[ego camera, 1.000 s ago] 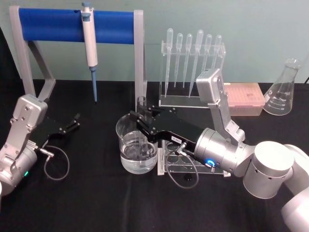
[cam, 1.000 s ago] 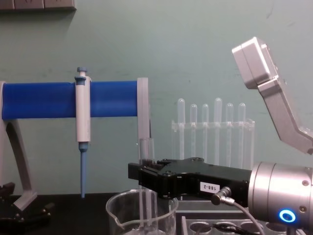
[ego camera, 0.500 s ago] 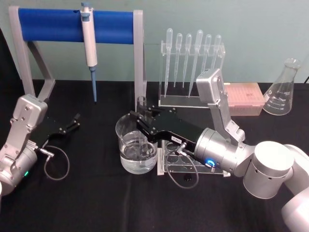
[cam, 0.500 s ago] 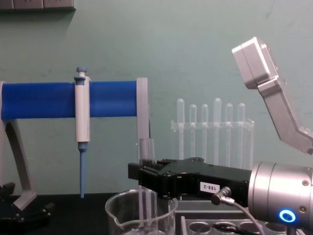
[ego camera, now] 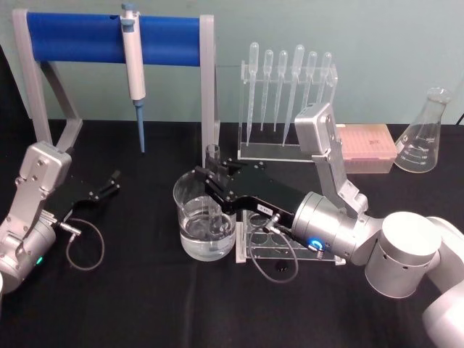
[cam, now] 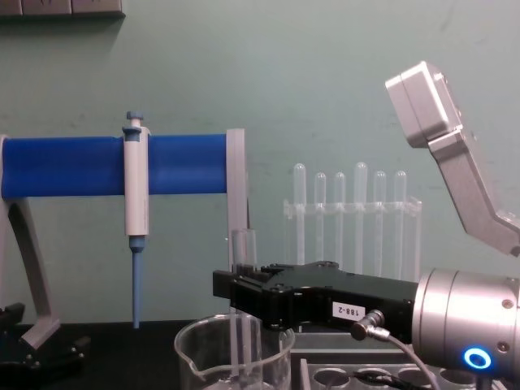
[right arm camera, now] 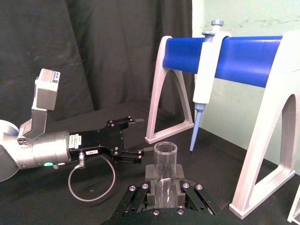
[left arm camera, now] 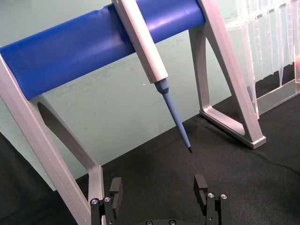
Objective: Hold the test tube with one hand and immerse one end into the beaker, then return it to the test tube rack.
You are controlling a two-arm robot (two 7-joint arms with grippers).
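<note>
- right gripper (ego camera: 212,176): jaws clamped on test tube (cam: 243,248), clear, upright, rimmed mouth above jaws
- lower end below jaws, dipped in beaker (ego camera: 187,217)
- left gripper (left arm camera: 158,185): jaws wide, idle

We find bare black table (ego camera: 167,304) across the lower centre of the head view. Above the beaker (ego camera: 190,217) the right gripper (ego camera: 212,176), clamped on the test tube (ego camera: 212,154), bars the way; behind stand the blue stand's grey post (ego camera: 209,87) and the dropper rack (ego camera: 283,141) at upper centre.
</note>
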